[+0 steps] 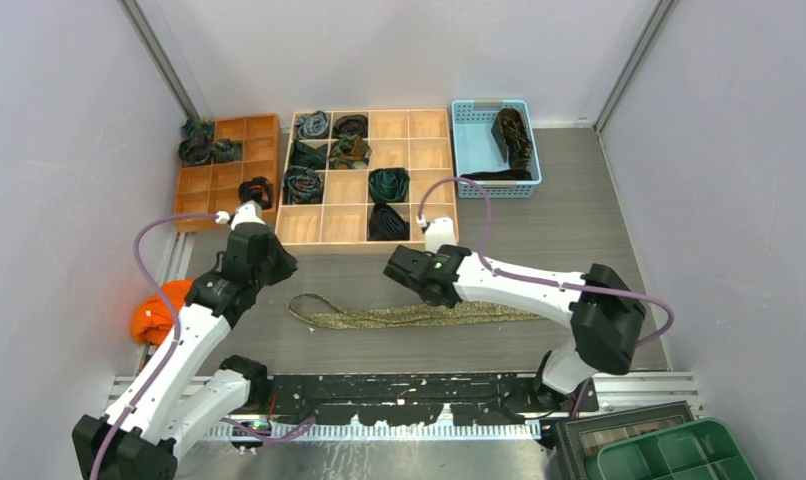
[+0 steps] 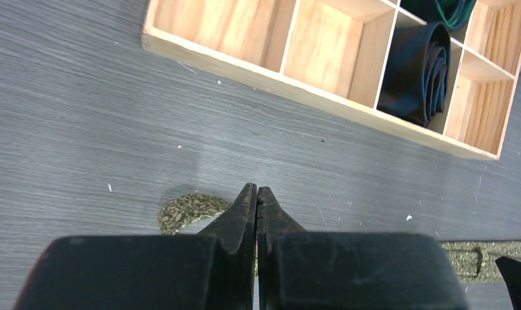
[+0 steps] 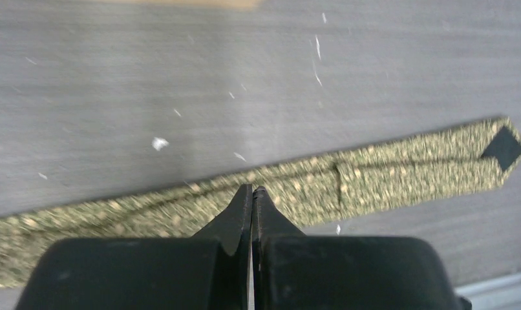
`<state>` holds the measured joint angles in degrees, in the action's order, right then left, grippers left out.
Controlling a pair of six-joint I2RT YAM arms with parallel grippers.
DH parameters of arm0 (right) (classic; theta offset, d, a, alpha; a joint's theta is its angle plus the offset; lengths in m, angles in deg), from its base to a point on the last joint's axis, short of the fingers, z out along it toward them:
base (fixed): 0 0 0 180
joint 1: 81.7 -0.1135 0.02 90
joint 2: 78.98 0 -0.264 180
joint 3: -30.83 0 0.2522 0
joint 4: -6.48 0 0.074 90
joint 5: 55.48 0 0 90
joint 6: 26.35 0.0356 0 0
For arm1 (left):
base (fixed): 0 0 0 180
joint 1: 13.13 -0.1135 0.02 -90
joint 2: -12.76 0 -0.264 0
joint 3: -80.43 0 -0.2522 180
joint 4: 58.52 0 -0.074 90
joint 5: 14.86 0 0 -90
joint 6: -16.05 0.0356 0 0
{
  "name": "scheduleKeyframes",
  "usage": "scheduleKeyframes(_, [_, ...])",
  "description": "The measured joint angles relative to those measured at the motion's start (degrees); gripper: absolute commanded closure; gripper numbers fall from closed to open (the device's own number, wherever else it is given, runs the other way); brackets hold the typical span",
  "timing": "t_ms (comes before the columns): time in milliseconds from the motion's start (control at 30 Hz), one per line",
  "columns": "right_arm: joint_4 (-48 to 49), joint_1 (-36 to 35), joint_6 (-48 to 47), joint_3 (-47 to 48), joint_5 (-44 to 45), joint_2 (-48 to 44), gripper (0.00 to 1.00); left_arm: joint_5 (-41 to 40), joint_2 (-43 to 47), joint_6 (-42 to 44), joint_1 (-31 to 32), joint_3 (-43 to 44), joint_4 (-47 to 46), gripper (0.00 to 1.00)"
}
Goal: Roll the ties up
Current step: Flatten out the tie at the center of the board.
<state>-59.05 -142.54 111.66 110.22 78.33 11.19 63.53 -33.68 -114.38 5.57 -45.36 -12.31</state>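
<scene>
Olive-gold tie [image 1: 409, 316] lies flat on the table [image 1: 579, 230], stretched left to right in front of both arms and just short of the wooden tray [image 1: 369, 242]. It is not rolled. Only its left end has a small curl (visible in the left wrist view just beside the fingertips).

Left gripper [image 2: 256, 194]: jaws pressed together with nothing between them, hovering over bare table near that curled end. Right gripper [image 3: 252, 192]: jaws also pressed together and empty, above the middle stretch of the tie. Whether the tips touch the fabric cannot be told. The tie's pointed end with a dark tip lies off to the right in the right wrist view.

Progress:
- **Done:** several coiled ties [image 1: 304, 184] sit in compartments of the wooden tray, including a dark roll [image 2: 416, 71] in the front row. A few more coils sit in the orange tray [image 1: 229, 175] to the left.
- **Empty space:** many compartments hold nothing.
- **Left:** the olive-gold one needs a full roll and placing. The blue basket [image 1: 471, 150] holds what looks like more loose ties [image 1: 512, 135], count unclear.

Judgement: partway through the batch, with this tie's roll barely begun. Likely next is opening the right gripper and closing it on the tie.
</scene>
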Motion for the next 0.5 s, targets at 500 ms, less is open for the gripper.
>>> scheduleKeyframes(500, [-8.3, 1.7, 22.3, -20.0, -17.6, -12.3, 0.99, 5.9, -2.4, -0.1, 0.8, 0.1, -1.9, 1.00])
